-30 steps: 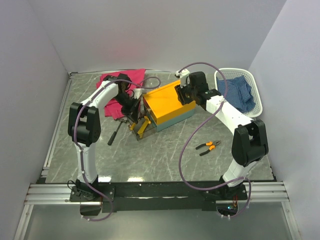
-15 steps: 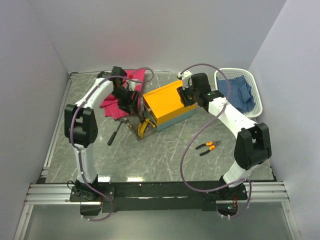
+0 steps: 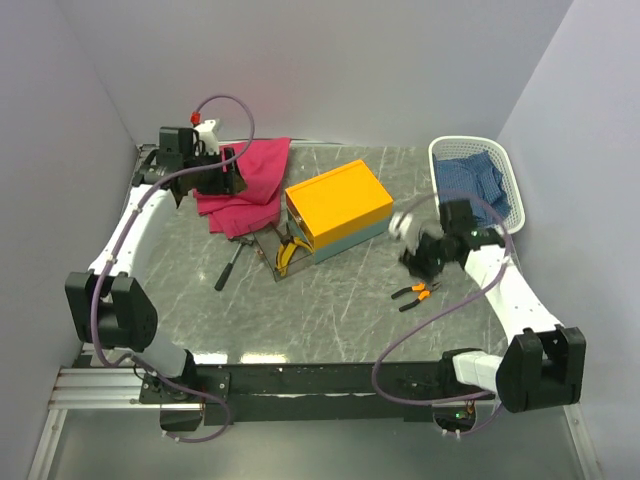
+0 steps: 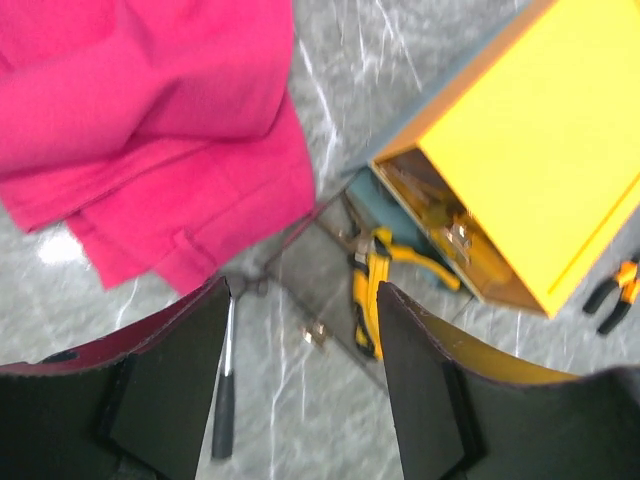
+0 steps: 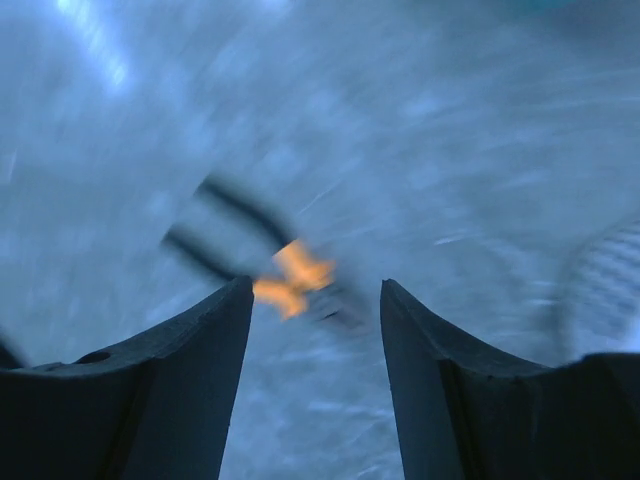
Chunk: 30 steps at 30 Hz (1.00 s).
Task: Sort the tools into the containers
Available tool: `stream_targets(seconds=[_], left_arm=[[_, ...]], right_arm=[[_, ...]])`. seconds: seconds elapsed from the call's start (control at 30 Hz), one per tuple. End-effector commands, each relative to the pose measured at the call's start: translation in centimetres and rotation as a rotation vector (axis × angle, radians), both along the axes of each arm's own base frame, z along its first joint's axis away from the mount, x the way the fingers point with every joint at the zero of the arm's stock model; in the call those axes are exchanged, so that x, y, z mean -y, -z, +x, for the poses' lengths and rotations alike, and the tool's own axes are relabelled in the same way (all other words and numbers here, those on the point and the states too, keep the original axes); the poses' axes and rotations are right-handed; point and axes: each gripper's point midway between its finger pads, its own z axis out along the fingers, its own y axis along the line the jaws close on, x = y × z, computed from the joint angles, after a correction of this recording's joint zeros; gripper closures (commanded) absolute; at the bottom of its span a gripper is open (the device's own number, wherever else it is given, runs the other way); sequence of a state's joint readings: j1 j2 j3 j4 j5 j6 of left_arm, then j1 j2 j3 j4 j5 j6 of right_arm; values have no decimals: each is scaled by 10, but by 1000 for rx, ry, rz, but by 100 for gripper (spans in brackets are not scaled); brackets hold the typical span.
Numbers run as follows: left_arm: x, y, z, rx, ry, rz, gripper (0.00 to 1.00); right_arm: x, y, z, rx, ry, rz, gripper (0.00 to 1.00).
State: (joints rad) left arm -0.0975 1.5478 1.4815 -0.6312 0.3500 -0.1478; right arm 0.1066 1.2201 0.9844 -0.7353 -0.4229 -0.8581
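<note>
White walls enclose a grey marbled table [image 3: 330, 300], where the orange-yellow toolbox [image 3: 338, 210] lies with its long axis running from near-left to far-right, its open end facing near-left. Yellow-black pliers [image 4: 368, 290] lie at that mouth, handles spread. Just left of them the hammer [image 3: 230, 267] lies slantwise, black handle toward the near edge, head up by the magenta cloth [image 3: 245, 180]. The left gripper [image 4: 302, 290] hangs above the cloth's edge, fingers parted and empty. The right gripper [image 5: 315, 285], blurred, hovers with fingers spread over the orange-black pliers [image 3: 416, 293], which lie on bare table with handles pointing left. The white basket [image 3: 470, 150], in the far right corner, holds a blue checked cloth [image 3: 478, 185].
</note>
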Motion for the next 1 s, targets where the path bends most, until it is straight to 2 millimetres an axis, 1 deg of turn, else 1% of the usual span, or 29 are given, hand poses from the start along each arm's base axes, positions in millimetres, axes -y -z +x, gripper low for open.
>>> stream_targets(seconds=[0.0,0.03,0.07,0.17,0.27,0.3,0.43,0.57,0.77,0.83,0.87,0.93,0.97], left_arm=[[8,7,21,44,-28,-55,34],[9,8,18,48,-17,-56,35],[9,12,16,38,-12,-56,35],[9,21,12,21,-10,-52,35],[9,23,8,23,1,-50,35],[9,24,8,23,3,-46,35],[7,23,6,32,2,-35,35],[5,28,4,25,1,-25,34],[-1,30,2,30,-12,-3,34],[-2,31,3,28,-17,-4,34],[-3,31,4,28,-20,-3,34],[-4,31,5,29,-26,-4,34],[-5,31,5,29,-27,-4,34]], right_arm=[[20,66,-85,-158,-417,-203,37],[24,72,-85,-146,-436,-233,36],[32,83,-89,-157,-480,-282,36],[35,93,-80,-144,-526,-319,36],[36,94,-66,-151,-545,-332,34],[38,93,-63,-154,-551,-346,29],[44,94,-48,-133,-587,-375,27],[47,105,-42,-171,-650,-393,27],[48,123,-36,-211,-694,-404,27],[48,126,-33,-205,-704,-411,28],[47,130,-35,-216,-717,-414,28],[46,133,-33,-213,-720,-412,34],[45,136,-36,-220,-726,-411,38]])
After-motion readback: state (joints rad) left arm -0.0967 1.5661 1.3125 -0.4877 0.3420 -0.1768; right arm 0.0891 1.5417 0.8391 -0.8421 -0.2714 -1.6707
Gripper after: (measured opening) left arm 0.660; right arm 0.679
